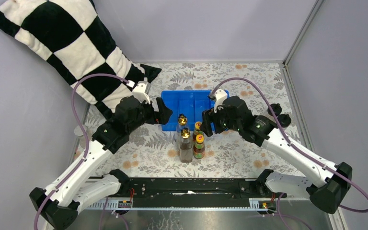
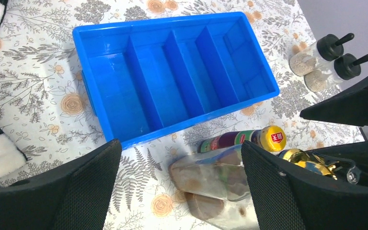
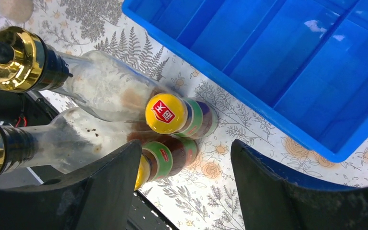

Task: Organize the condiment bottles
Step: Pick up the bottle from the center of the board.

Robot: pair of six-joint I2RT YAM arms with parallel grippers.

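Two clear gold-spouted bottles (image 1: 185, 143) (image 1: 181, 122) and two dark orange-capped bottles (image 1: 199, 144) (image 1: 197, 127) stand huddled in front of the blue tray (image 1: 191, 97). My left gripper (image 1: 165, 114) hovers open just left of them. In its wrist view the open gripper (image 2: 179, 189) frames the base of a clear bottle (image 2: 215, 172), apart from both fingers. My right gripper (image 1: 210, 120) hangs on the group's right. In its wrist view the jaws (image 3: 187, 191) stand apart over bare cloth, with an orange-capped bottle (image 3: 170, 155) beside the left finger. Two black-capped shakers (image 2: 316, 57) (image 2: 335, 74) stand further right.
The blue tray (image 2: 124, 86) has several empty compartments. A black-and-white checked pillow (image 1: 67, 48) leans at the back left, close to the left arm. Grey walls close in the back and the right side. A black rail (image 1: 187, 187) runs along the near edge.
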